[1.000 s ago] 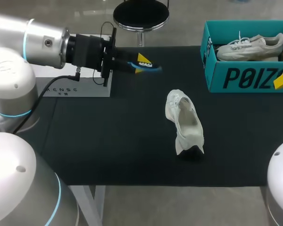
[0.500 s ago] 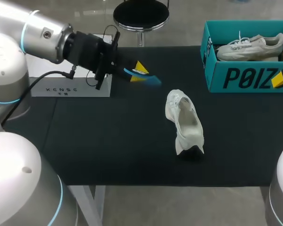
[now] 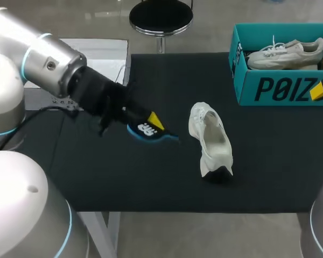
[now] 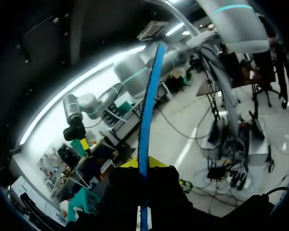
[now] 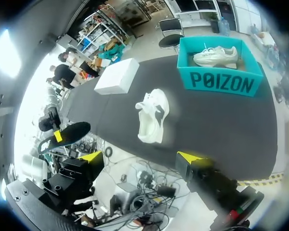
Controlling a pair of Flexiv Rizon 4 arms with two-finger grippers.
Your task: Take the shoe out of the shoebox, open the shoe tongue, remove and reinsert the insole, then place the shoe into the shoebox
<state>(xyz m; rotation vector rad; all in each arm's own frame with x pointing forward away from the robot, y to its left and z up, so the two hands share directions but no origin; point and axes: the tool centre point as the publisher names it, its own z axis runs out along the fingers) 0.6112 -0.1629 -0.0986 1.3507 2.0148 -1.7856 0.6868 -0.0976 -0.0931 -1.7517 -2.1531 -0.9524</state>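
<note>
The left tool (image 3: 146, 124) is clamped on one end of the thin blue-and-black foam insole (image 3: 160, 134), which sticks out ahead of it, well above the black cloth-covered desk (image 3: 151, 183). The white lace-up shoe (image 3: 211, 141) lies on the desk further ahead of that tool, apart from the insole, with its opening facing up. To put the insole back well, I judge that the free end should go into the opening at a shallow slant, clear of the tongue. The tool should let go only once the insole lies flat inside. The teal cardboard shoebox (image 3: 247, 86) stands beyond the shoe and holds a second pale shoe (image 3: 285, 54).

The left wrist view shows the insole edge-on, pinched between dark fingers (image 4: 127, 192), but no shoe. The right wrist view shows the right tool (image 5: 140, 159), its yellow tips apart with nothing between them and the shoe well ahead of it.
</note>
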